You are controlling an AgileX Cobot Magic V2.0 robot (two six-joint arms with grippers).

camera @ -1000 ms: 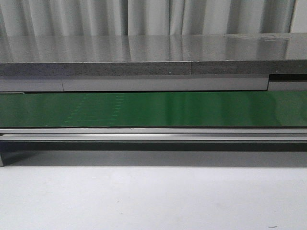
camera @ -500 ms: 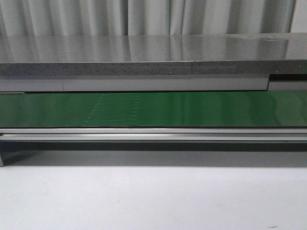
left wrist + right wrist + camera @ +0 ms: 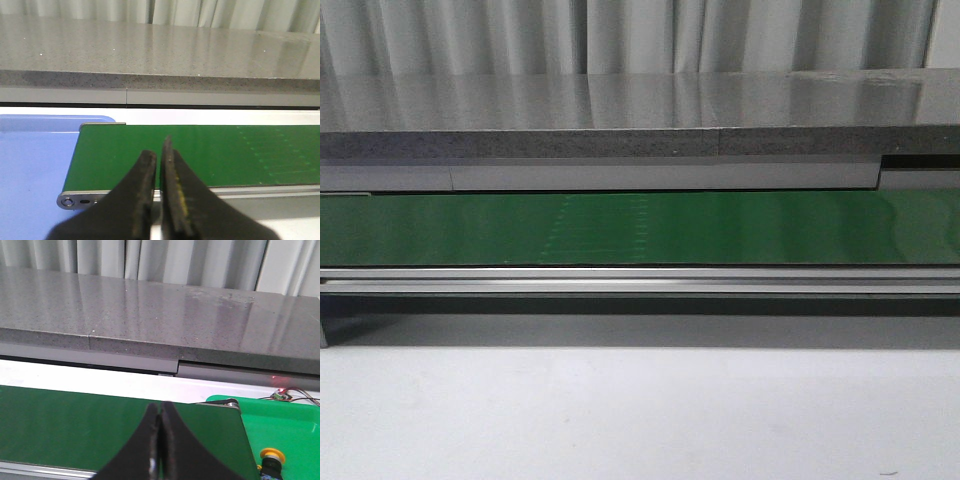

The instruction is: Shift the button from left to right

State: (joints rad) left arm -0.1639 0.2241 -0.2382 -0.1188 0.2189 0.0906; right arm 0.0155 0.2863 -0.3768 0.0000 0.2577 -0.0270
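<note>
A button (image 3: 272,456) with a yellow round cap on a dark body stands on the bright green tray (image 3: 287,425), just past the right end of the green conveyor belt (image 3: 75,425); only its top shows at the picture's edge. My right gripper (image 3: 159,406) is shut and empty over the belt, left of the button and apart from it. My left gripper (image 3: 159,150) is shut and empty over the belt's left end (image 3: 210,150). Neither gripper nor the button shows in the front view.
A blue tray (image 3: 30,165) lies beside the belt's left end. A grey stone counter (image 3: 620,100) runs behind the belt (image 3: 720,228), with curtains beyond. A metal rail (image 3: 640,278) edges the belt's front. Wires and a red light (image 3: 280,392) sit behind the green tray.
A faint stitched patch on the belt has travelled to the right in the front view. Nothing else has visibly moved.
</note>
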